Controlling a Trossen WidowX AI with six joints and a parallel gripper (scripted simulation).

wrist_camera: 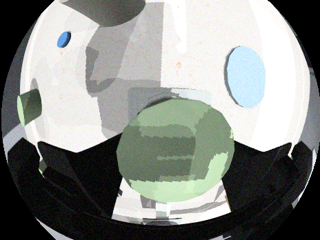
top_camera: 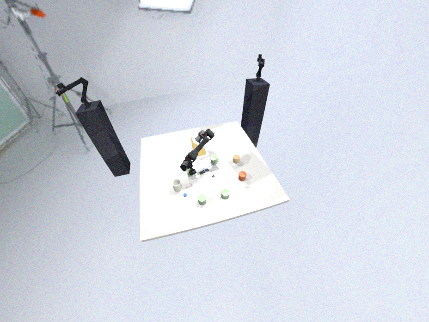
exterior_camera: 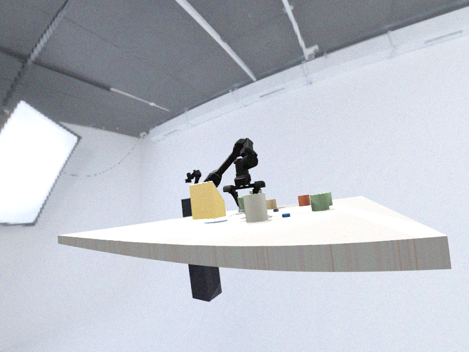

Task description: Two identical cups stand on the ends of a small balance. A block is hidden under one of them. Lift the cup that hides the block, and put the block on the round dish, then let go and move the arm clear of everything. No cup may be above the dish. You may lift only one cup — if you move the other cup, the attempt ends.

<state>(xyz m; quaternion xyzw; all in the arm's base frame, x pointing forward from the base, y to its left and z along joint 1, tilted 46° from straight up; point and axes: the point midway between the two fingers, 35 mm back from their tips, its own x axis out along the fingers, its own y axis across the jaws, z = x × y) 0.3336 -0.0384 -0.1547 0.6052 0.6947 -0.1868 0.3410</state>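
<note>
My gripper (top_camera: 189, 170) (wrist_camera: 172, 136) points down and is shut on one green cup (exterior_camera: 240, 203) (wrist_camera: 172, 118), with a finger on each side. This cup stands on the near end of the balance (top_camera: 204, 170) (wrist_camera: 134, 100), and I see no gap beneath it. The other green cup (top_camera: 214, 159) stands on the far end. In the exterior view the grey cup hides one finger and part of the held cup. The round light-blue dish (top_camera: 179, 170) (exterior_camera: 216, 221) (wrist_camera: 245, 77) lies flat beside the held cup. A block is visible.
A grey cup (top_camera: 177, 186) (exterior_camera: 255, 207) (wrist_camera: 114, 12) and a blue disc (top_camera: 185, 195) (exterior_camera: 285, 215) (wrist_camera: 63, 39) stand near the gripper. Two more green cups (top_camera: 202, 200) (top_camera: 225, 194), a red cup (top_camera: 242, 176) and a tan cup (top_camera: 236, 159) stand farther off. A yellow block (exterior_camera: 206, 201) is beside the arm.
</note>
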